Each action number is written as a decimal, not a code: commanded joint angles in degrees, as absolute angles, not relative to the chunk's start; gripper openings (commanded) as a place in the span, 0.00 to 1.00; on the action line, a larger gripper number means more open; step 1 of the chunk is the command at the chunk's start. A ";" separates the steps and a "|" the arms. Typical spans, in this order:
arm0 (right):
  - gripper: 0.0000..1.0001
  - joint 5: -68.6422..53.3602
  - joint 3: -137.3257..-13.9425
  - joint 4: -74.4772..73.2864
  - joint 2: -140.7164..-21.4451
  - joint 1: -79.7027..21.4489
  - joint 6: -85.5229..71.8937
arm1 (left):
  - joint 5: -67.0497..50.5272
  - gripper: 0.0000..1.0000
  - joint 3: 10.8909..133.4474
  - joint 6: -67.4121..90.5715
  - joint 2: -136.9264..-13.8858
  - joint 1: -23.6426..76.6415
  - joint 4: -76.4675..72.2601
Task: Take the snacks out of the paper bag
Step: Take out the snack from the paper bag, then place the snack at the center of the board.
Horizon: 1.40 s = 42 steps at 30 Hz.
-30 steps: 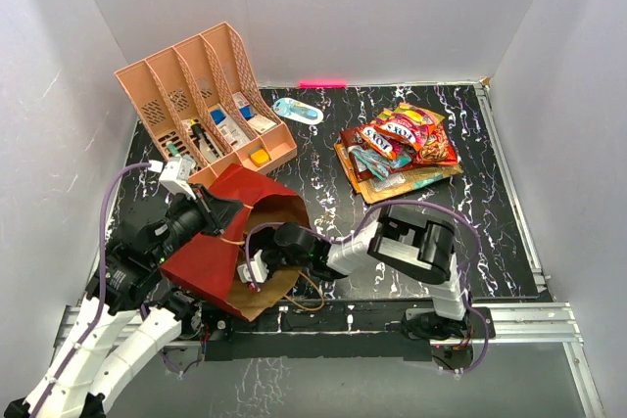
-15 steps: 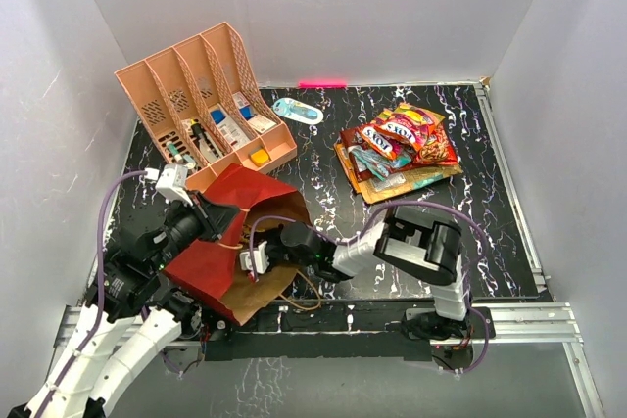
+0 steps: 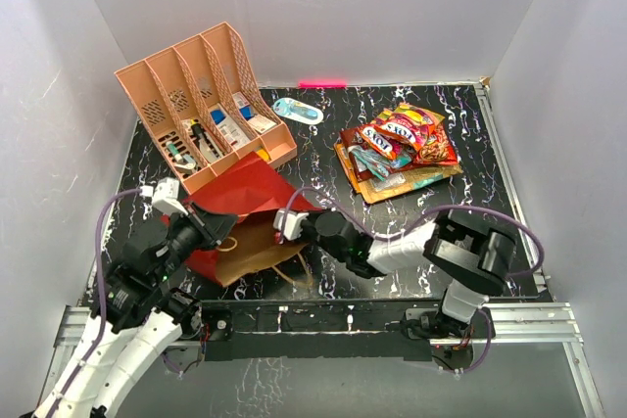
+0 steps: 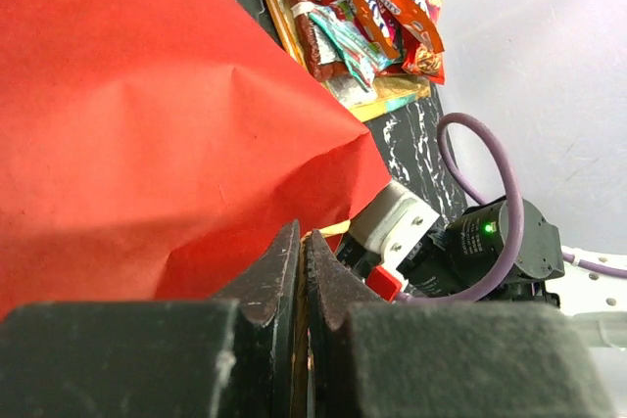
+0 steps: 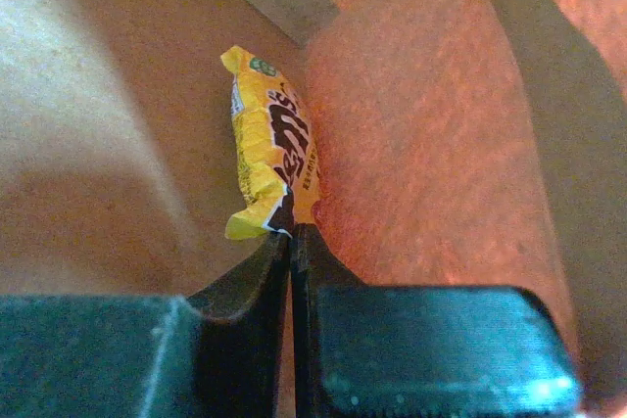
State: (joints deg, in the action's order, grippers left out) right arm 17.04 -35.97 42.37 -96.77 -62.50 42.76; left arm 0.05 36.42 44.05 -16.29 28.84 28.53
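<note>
Inside the paper bag, the right gripper pinches a yellow packet by its corner; the left gripper clamps the bag's cord handle.

Matt paper bag, rough inside; yellow packet seemingly crinkly plastic.

I'm watching from overhead and behind the rig; my 2 wrist cameras are pressing close, all 3 views sharing the paper bag.
</note>
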 commanded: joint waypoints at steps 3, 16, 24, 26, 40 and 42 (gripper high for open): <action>0.08 26.58 -31.98 41.74 -88.05 -57.03 37.67 | -1.26 0.00 36.79 42.68 -26.42 28.76 17.61; 0.08 -22.25 -28.25 25.08 -59.88 -61.98 33.80 | -4.02 0.00 41.29 37.04 -23.17 28.81 23.91; 0.08 -26.97 -36.97 12.81 -47.50 -62.84 25.19 | -1.38 0.00 51.71 26.58 -28.07 28.78 30.93; 0.08 -24.60 -38.63 12.60 -43.54 -62.84 23.02 | -0.29 0.00 52.04 25.62 -28.36 28.82 30.83; 0.08 46.17 -56.67 5.19 -54.89 -52.89 16.01 | -3.34 0.00 58.02 28.12 -36.72 28.70 25.94; 0.08 37.08 -57.25 -0.07 -56.29 -43.95 9.67 | -5.03 0.00 59.53 28.15 -38.03 28.75 25.22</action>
